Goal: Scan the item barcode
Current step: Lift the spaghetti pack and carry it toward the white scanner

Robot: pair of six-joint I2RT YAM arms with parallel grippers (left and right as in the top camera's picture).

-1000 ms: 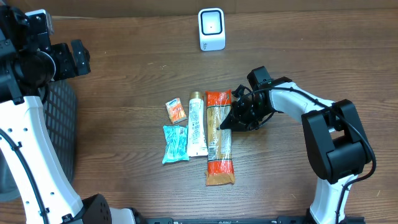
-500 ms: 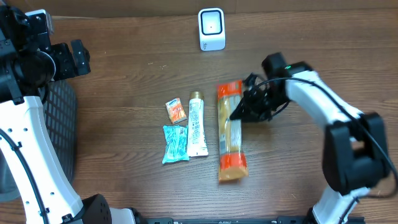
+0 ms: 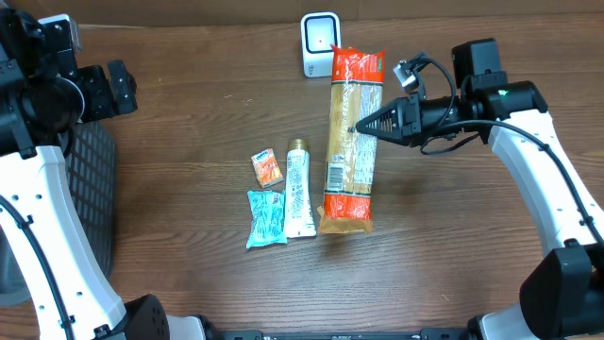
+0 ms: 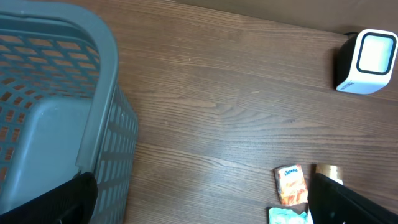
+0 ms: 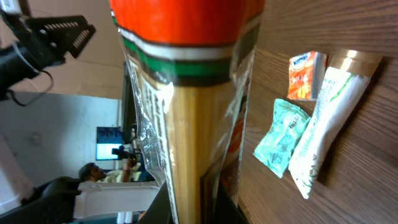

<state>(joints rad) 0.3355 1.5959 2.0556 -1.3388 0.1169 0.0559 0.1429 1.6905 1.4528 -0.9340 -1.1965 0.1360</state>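
Lifted off the worktop [image 3: 189,142] since before, the spaghetti packet [image 3: 351,142], clear with orange-red ends, hangs near the far-edge scanner [image 3: 321,43], right gripper [image 3: 363,126] jaws clamped on it. Left gripper [image 4: 205,208] jaws gape by the grey basket [image 4: 93,124].

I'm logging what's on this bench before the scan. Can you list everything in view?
pasta packet: one, orange ends with a clear middle, held up beside the scanner
scanner: one, white, far centre of the table
tube: one, white with a gold cap, lying mid-table
small packet: one, orange, left of the tube's cap
teal packet: one, teal, left of the tube, nearer than the orange one
basket: one, grey, at the table's left edge
table: one, brown wood
left arm: one, white and black, by the basket, jaws open and empty
right arm: one, white and black, right side, jaws shut on the pasta packet
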